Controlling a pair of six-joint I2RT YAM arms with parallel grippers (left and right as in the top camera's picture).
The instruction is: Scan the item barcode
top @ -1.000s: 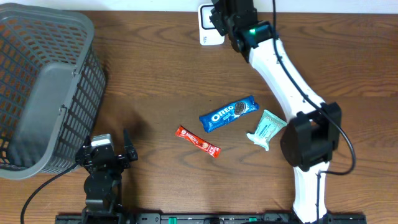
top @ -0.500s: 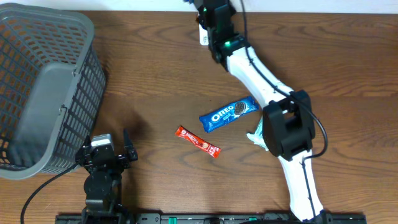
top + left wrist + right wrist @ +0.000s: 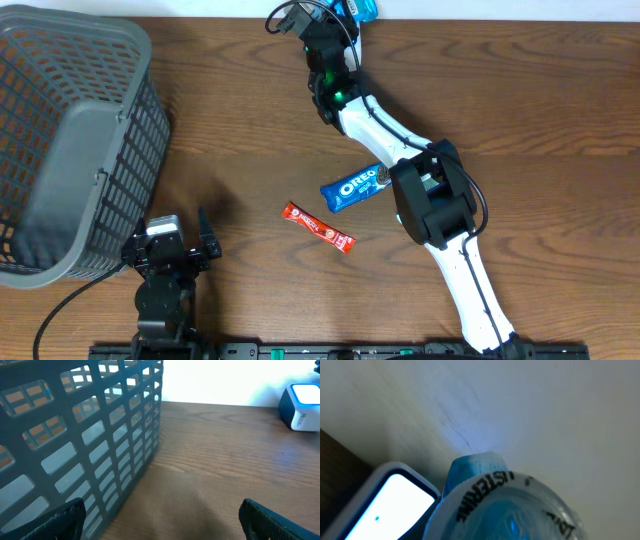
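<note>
The brown wooden table (image 3: 560, 120) carries a large grey basket (image 3: 70, 140) at its left end. The right arm (image 3: 380, 125) stretches across the table to the far edge, passing over one end of a blue cookie pack (image 3: 352, 187) near the middle. The left gripper (image 3: 160, 522) sits raised at the near edge beside the basket, its jaws spread wide with nothing between them. A red bar (image 3: 318, 227) lies just beside the cookie pack. The scanner (image 3: 301, 400) stands at the far edge, its face lit white. The right gripper (image 3: 340, 18) holds a small blue bottle (image 3: 510, 505) just beside that lit face; whether they touch I cannot tell.
</note>
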